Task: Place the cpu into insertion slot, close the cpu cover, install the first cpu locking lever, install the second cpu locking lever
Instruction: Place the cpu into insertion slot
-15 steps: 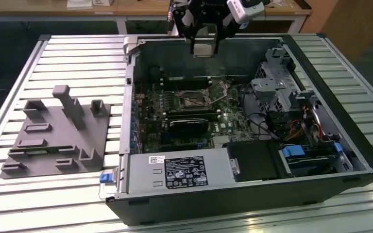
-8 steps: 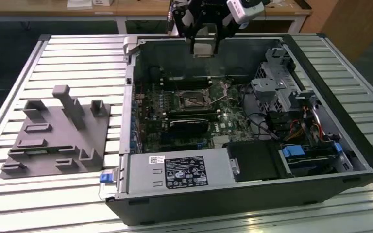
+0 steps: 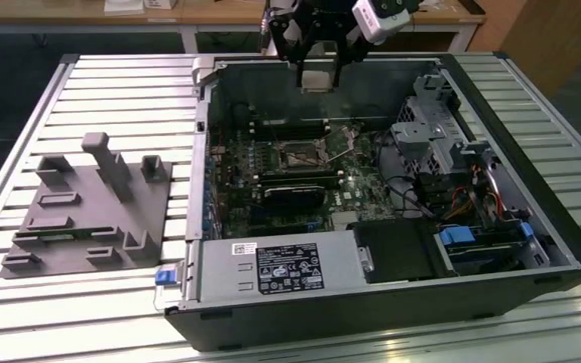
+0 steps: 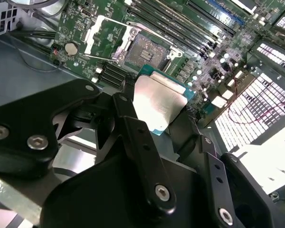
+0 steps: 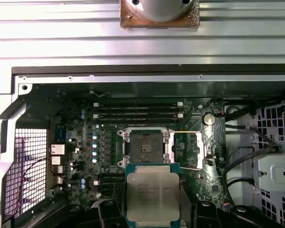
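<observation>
**Inspector:** Start with the bench. The slatted metal table (image 3: 119,83) carries an open computer case (image 3: 371,318) lying on its side, interior up. A grey fixture (image 3: 88,212) with upright posts sits on the table at the exterior view's left, apart from the case.

**Clerk:** And inside the case?

**Inspector:** The power supply (image 3: 281,265) lies along the near wall. The green motherboard (image 3: 270,162) covers the floor beyond it. Long narrow memory slots (image 5: 135,111) run alongside the socket area.

**Clerk:** State of the arm?

**Inspector:** The gripper (image 3: 316,76) hangs over the far part of the case interior, above the board. It is clenched. In the second wrist view its black fingers (image 4: 128,109) press on opposite edges of the chip.

**Clerk:** The cover?

**Inspector:** The cpu cover (image 5: 202,151) is swung open. Its silvery windowed frame lies just beside the socket, not over it. In the exterior view it is on the socket's right.

**Clerk:** The socket itself?

**Inspector:** The insertion slot (image 5: 146,147) is uncovered, a dark square centre within its frame, with nothing seated in it.

**Clerk:** Where is the chip?

**Inspector:** The cpu (image 5: 153,194) is in the gripper's grasp, raised above the motherboard and not touching it. Its silvery top faces the first wrist camera, with the slot in view beyond it. In the exterior view it (image 3: 316,80) hangs at the fingertips, well apart from the slot (image 3: 298,153) below.
</observation>
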